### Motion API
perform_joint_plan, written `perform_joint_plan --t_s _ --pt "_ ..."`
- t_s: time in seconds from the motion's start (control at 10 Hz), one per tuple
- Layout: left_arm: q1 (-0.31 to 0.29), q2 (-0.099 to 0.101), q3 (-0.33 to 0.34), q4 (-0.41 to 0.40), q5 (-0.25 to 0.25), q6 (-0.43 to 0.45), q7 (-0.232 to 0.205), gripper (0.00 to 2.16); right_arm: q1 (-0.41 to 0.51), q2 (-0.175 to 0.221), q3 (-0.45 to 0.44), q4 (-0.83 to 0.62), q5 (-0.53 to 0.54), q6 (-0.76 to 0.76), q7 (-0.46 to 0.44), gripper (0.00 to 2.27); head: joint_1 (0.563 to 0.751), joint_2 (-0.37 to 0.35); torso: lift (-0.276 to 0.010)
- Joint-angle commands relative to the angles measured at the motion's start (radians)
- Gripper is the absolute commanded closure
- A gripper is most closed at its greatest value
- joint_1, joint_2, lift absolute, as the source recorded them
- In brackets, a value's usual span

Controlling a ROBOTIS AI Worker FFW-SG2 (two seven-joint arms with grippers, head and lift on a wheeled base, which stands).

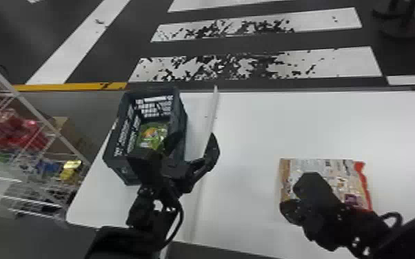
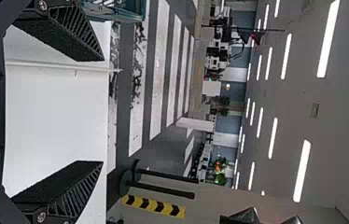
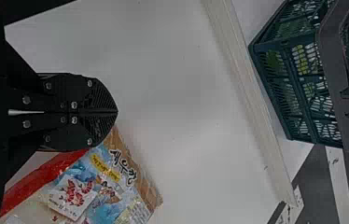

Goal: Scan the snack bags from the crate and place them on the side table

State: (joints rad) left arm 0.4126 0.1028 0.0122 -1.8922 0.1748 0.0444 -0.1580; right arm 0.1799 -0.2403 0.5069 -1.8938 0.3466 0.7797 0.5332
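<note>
In the head view my left gripper (image 1: 196, 142) is open above the crate's right side and the white divider beside it. Its two fingers stand wide apart in the left wrist view, with nothing between them at the left gripper (image 2: 102, 111). A green snack bag (image 1: 151, 133) lies at the bottom of the dark green crate (image 1: 180, 106). My right gripper (image 1: 293, 201) is over the left part of an orange-and-red snack bag (image 1: 346, 175) lying flat on the table. With its fingers together, the right gripper (image 3: 116, 112) appears just beside that snack bag (image 3: 109, 186) in the right wrist view.
A raised white divider (image 1: 211, 113) runs along the white table (image 1: 251, 131), right of the crate. Shelving with colourful packets (image 1: 10, 132) stands at the left. Striped floor (image 1: 258, 63) lies past the table's far edge.
</note>
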Motion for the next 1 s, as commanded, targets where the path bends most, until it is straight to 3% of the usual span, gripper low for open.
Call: perform_joint_plan --t_s 0.0,0.3,0.5,0.7,0.9 --pt "0.0 0.0 0.0 0.001 0.0 0.001 0.0 0.09 -0.033 0.015 0.005 0.058 0.018 -0.019 -0.015 2.26 0.695 0.246 -0.05" --pt "-0.003 -0.002 -0.002 0.002 -0.002 0.007 0.0 0.09 -0.092 0.036 0.008 0.134 0.051 -0.032 -0.081 2.26 0.695 0.222 -0.05" --pt "-0.005 -0.002 -0.002 0.002 -0.003 0.01 0.002 0.09 -0.111 0.05 0.007 0.167 0.051 -0.053 -0.18 2.26 0.695 0.206 -0.05" --pt "-0.003 0.002 0.002 0.002 -0.002 0.013 0.002 0.09 -0.083 0.049 0.027 0.125 0.046 -0.056 -0.167 2.26 0.695 0.193 -0.05" --pt "-0.005 0.002 -0.002 0.002 -0.002 0.013 0.002 0.09 -0.125 0.064 0.059 0.18 0.046 -0.062 -0.17 2.26 0.695 0.218 -0.05"
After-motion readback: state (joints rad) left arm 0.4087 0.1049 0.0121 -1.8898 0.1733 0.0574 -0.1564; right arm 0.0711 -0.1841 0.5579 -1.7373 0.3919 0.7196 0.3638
